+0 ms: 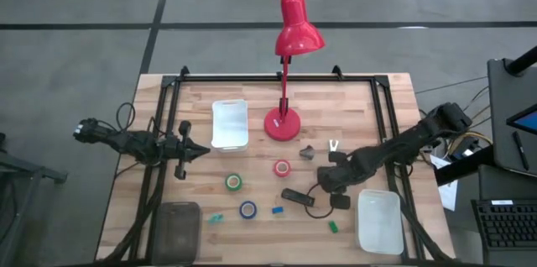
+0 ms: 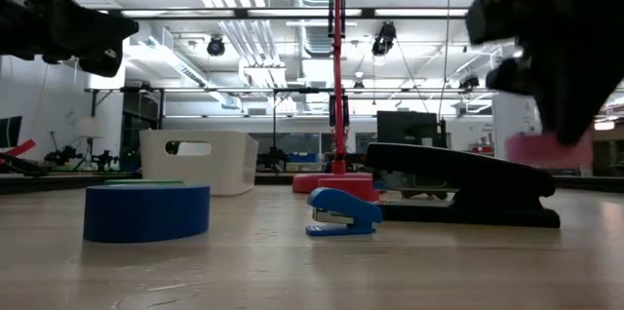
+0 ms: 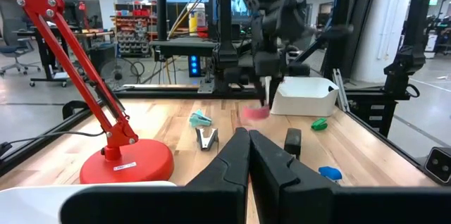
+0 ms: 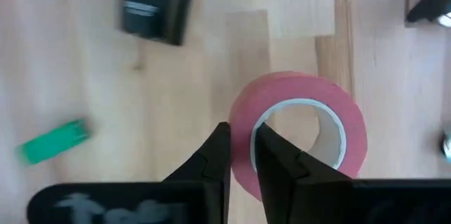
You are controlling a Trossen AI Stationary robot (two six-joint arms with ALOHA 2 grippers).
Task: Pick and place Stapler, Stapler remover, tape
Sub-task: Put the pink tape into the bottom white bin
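We have the right gripper (image 4: pixel 242 155) pinched on the wall of the pink tape roll (image 4: pixel 299 136), just beside the black stapler (image 1: pixel 295 196). In our judgement, next comes carrying it to a bin. The left gripper (image 1: pixel 204 151), pressed shut, waits well away.

Even, bright light falls on the wooden table (image 1: pixel 252 107) from ceiling fixtures, which flare white in the low view and leave only faint, soft shadows under the red lamp (image 1: pixel 289 65). The right gripper (image 2: pixel 556 47) is smeared by motion blur in the low and left wrist views. In the right wrist view the green object and the stapler (image 4: pixel 158 2) look soft, out of focus
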